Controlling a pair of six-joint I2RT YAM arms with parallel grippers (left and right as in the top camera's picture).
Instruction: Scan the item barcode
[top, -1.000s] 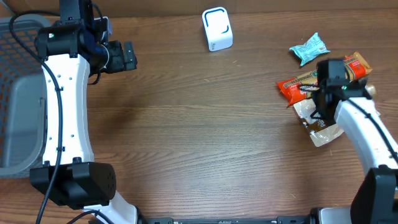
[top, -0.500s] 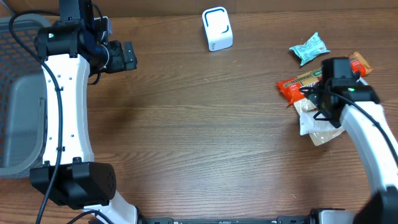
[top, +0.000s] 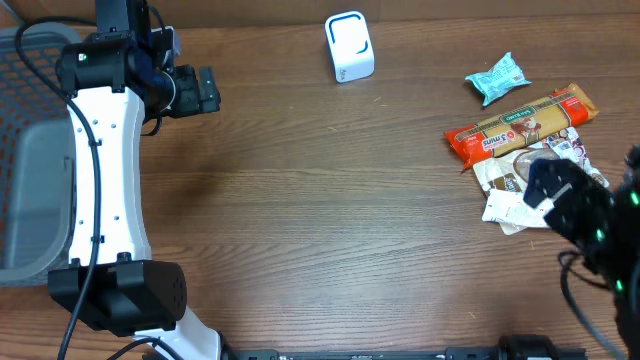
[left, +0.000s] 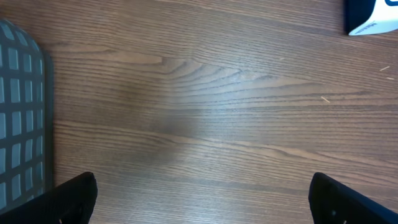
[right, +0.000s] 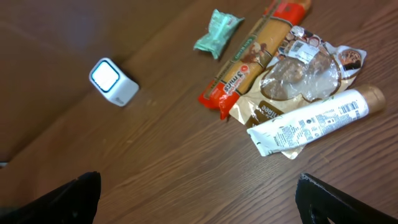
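Though shut among the packets (right: 280, 81) a second ago, the right gripper (right: 202, 205) now hovers wide open, apparently empty.

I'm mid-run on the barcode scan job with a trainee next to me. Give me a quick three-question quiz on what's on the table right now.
1. True or false: the right claw is shut on the white tube.
2. The white tube lies: A) partly across the clear snack bag; B) standing upright, apart from everything; C) alone at the table's left edge.
3. How many packaged items lie in the cluster on the table?

Key: 1 false, it stands open and empty. 2 A. 3 four.
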